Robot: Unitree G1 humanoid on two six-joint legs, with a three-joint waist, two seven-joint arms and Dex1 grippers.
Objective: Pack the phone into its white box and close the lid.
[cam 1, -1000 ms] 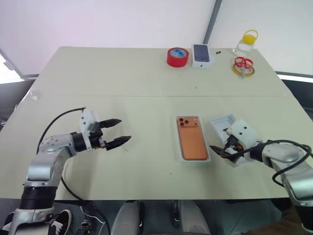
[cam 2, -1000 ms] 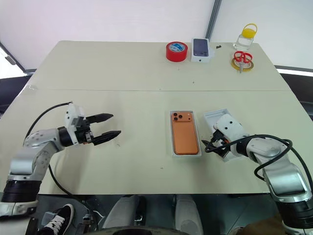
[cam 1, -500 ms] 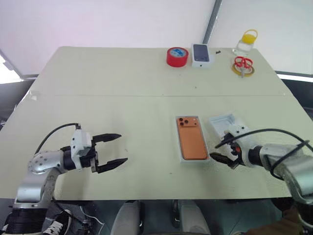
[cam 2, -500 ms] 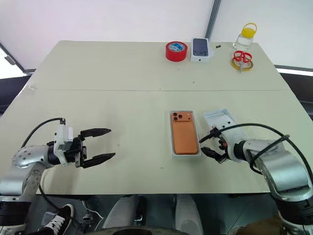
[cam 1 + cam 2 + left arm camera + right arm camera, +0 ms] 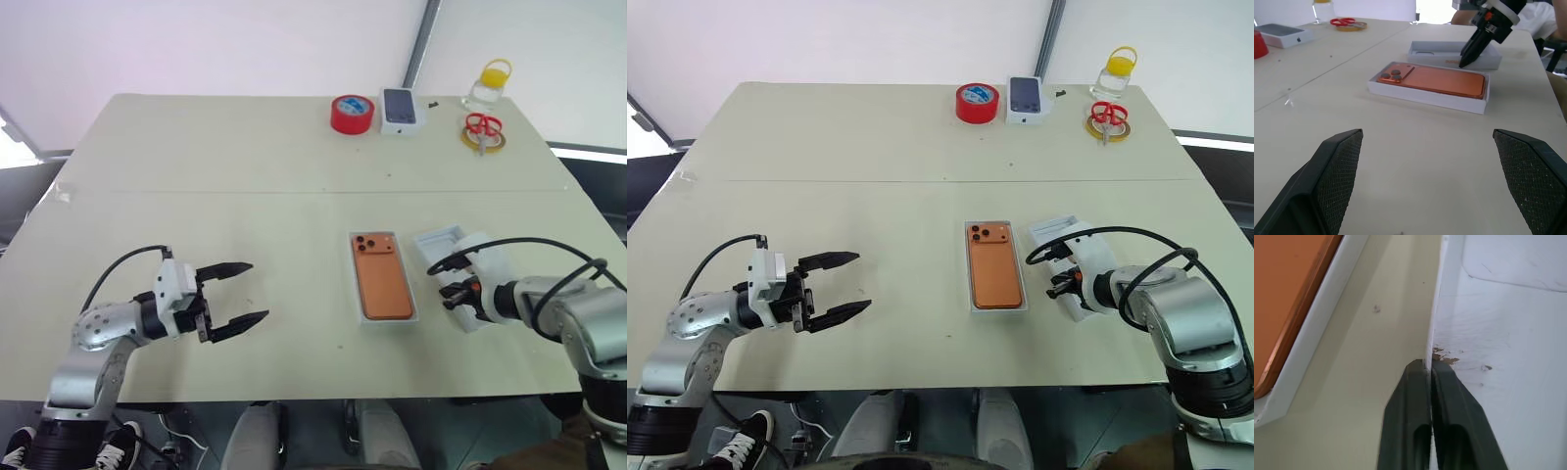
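The orange phone (image 5: 382,286) lies back up inside the white box (image 5: 355,294) at the table's middle. Just right of it rests the lid (image 5: 440,242), inside facing up. My right gripper (image 5: 453,294) points down at about the middle of the lid's left long side, shut on its thin side wall. In the right wrist view the wall of the lid (image 5: 1498,308) runs pinched between the two black fingers of that gripper (image 5: 1428,363), with the phone (image 5: 1283,284) off to one side. My left gripper (image 5: 257,291) hovers open and holds nothing, far left of the box, pointing toward the phone (image 5: 1435,78).
At the far edge stand a red tape roll (image 5: 354,114), a small white phone carton (image 5: 402,108), red scissors on a yellow ring (image 5: 484,130) and a clear bottle with a yellow cap (image 5: 487,86). A black cable loops over my right wrist.
My right gripper has rolled and gone from open to shut on the lid's side wall. My left gripper has drawn back a little toward the near edge, still open.
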